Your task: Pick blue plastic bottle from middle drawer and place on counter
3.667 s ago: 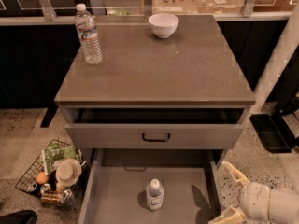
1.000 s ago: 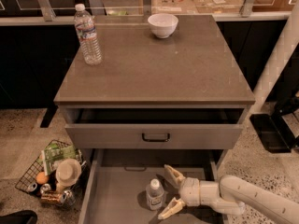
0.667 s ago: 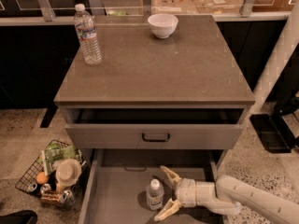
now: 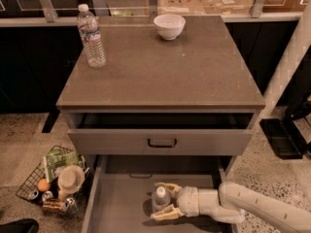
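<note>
I had the claw (image 4: 157, 201) reaching in from 3 o'clock, low in the middle drawer (image 4: 115, 204), fingers spread wide either side of the upright blue plastic bottle (image 4: 161, 198), nothing clamped yet, so that closing would grip it for the worktop (image 4: 165, 67).

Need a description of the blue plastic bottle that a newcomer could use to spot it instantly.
Start at the grey cabinet's counter, then drop past the black-handled drawer to the middle drawer pulled out below it. The blue plastic bottle stands on its floor, between the open fingers of the end effector. It is short and white-capped, unlike the taller bottle on the counter.
</note>
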